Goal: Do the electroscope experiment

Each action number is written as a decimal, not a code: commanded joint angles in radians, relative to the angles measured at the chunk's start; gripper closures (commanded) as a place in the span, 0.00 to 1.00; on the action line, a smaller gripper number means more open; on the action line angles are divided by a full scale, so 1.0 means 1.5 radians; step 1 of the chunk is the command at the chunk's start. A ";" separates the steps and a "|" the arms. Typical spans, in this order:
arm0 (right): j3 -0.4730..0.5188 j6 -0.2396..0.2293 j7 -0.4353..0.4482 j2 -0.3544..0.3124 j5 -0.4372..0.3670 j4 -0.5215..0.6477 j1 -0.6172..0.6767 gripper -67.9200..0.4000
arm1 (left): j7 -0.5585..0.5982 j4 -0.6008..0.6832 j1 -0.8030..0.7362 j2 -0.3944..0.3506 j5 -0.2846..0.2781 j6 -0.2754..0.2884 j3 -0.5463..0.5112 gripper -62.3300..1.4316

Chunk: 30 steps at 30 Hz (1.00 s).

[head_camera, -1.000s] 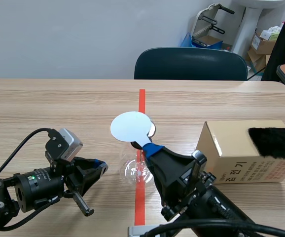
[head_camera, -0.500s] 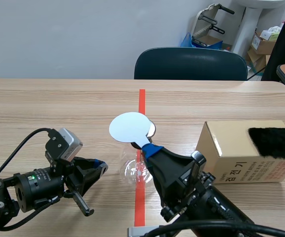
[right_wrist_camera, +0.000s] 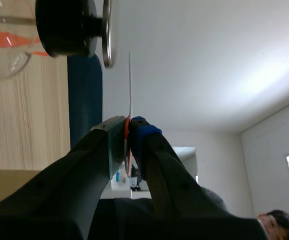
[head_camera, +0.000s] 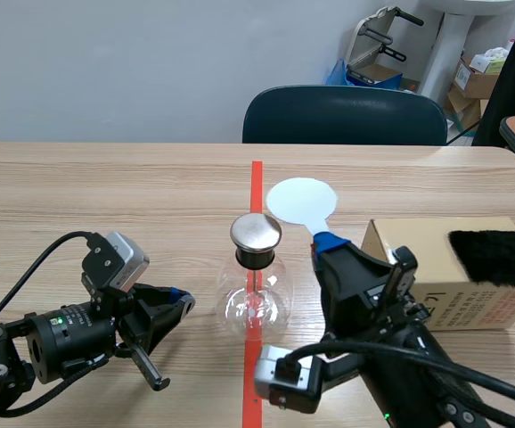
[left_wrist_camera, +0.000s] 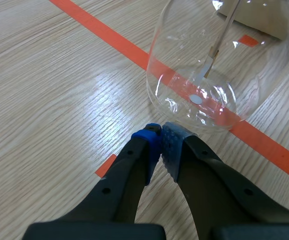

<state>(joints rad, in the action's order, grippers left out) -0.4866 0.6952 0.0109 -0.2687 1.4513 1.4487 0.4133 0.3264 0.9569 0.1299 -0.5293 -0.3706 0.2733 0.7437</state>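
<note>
clear glass forms the electroscope flask [head_camera: 256, 299], a smooth round bulb standing upright on the orange-red tape line at the middle of the pale wood-grain table [head_camera: 106, 196]. a black stopper [head_camera: 256, 259] plugs its neck and carries a flat polished metal disc [head_camera: 256, 231]. in the left wrist view a thin metal rod [left_wrist_camera: 219, 40] hangs inside the bulb.

left gripper [left_wrist_camera: 160, 135]: fingers closed pad to pad with nothing between them, low over the table, the flask just ahead of the tips with a small gap showing.

right gripper [head_camera: 331, 242]: fingers clamped on the stem of a thin white round paddle [head_camera: 301, 201]. the paddle stands raised, beside the metal disc and apart from it. seen edge-on in the right wrist view, it is a flat sheet.

a matte tan cardboard box [head_camera: 471, 241] sits to the right of the flask, with black fuzzy cloth [head_camera: 496, 258] lying over its top edge. the print on the box front is partly hidden by the arm and cannot be read. a dark blue chair [head_camera: 344, 116] stands at the table's far edge.
</note>
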 commanded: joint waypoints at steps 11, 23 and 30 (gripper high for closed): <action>0.002 0.010 -0.170 -0.002 0.000 0.007 -0.006 0.98 | 0.009 0.010 0.000 0.002 -0.004 0.002 -0.002 0.91; 0.002 0.010 -0.179 -0.002 0.000 0.007 -0.006 0.98 | 0.009 0.010 0.000 0.002 -0.004 0.002 -0.002 0.91; 0.002 0.010 -0.063 -0.002 0.000 0.007 -0.006 0.98 | 0.009 0.010 0.000 0.002 -0.004 0.002 -0.002 0.91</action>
<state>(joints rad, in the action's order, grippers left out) -0.4866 0.6952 -0.0856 -0.2691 1.4509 1.4487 0.4133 0.3264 0.9569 0.1299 -0.5293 -0.3706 0.2733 0.7437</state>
